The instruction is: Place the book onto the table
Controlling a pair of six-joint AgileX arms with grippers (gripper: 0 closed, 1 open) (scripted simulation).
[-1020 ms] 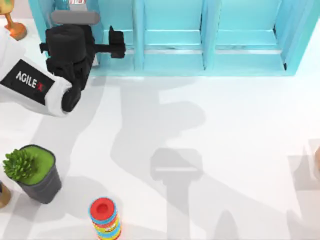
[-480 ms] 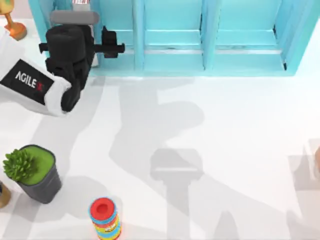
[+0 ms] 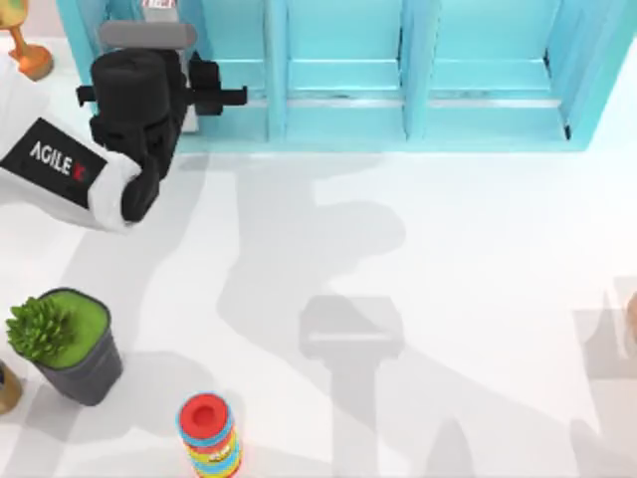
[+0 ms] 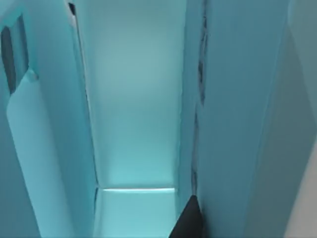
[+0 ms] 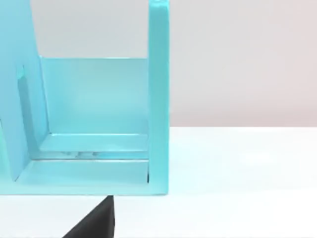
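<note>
A: Where is the book [image 4: 237,99]?
B: Upright in the shelf's [image 3: 398,100] far-left bay, spine vertical, just beside my left gripper [image 3: 214,92]; finger spread, cannot tell.
A: Which arm?
B: Left, already nearer; the right is parked off the table [image 3: 448,299].

One white worktop [image 3: 478,249]. One light-blue shelf unit [image 3: 398,70] with three open bays showing. One potted plant [image 3: 62,341] in a dark pot. One striped, coloured can [image 3: 209,433]. One robot arm [image 3: 90,149], white and black.
</note>
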